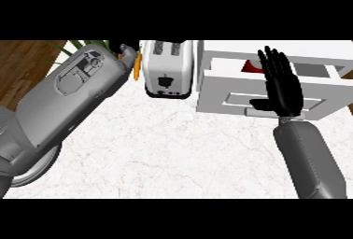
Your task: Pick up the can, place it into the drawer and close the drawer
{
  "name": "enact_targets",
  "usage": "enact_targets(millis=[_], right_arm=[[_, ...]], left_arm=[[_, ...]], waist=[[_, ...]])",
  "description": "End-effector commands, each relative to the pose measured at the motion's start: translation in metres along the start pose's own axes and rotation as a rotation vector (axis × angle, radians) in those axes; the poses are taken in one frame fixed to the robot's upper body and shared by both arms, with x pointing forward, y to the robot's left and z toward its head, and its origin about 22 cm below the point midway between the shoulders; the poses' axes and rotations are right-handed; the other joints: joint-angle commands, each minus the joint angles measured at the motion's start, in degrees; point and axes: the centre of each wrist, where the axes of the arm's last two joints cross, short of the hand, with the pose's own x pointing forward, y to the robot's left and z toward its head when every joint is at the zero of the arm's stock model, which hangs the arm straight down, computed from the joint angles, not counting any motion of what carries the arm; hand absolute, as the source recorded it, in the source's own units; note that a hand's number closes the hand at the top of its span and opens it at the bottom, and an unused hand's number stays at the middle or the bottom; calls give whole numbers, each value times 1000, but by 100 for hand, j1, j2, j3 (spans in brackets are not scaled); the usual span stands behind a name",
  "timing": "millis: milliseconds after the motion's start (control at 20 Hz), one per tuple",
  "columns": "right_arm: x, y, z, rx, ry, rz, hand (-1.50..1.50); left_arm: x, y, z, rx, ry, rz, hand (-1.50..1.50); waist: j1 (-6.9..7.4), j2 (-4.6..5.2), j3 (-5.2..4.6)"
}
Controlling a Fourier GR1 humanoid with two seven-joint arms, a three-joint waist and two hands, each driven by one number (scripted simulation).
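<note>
Reaching up at far left beside the toaster [167, 67], left hand [128, 48] mostly hidden, fingers impossible to judge. Can [252, 66] already inside open drawer [234, 100]. Right hand [283, 86] flat over drawer front, fingers straight, nearer for pushing shut.

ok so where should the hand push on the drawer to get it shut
On the drawer front panel by its handle, coming from the robot's side and pushing away. The front faces the robot and stands out from the white cabinet; the open right hand already hangs over it.
</note>
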Motion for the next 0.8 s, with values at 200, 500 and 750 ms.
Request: enact_targets(millis=[200, 500, 750], right_arm=[[22, 25, -31, -3, 47, -17, -150], [11, 18, -58, -51, 72, 1, -150], [22, 16, -72, -63, 64, 2, -150]], left_arm=[[-11, 23, 11, 10, 17, -30, -150], [-13, 35, 29, -14, 12, -14, -150], [-40, 55, 41, -21, 31, -1, -150]], waist=[[6, 158, 132], [106, 186, 138], [155, 215, 131]])
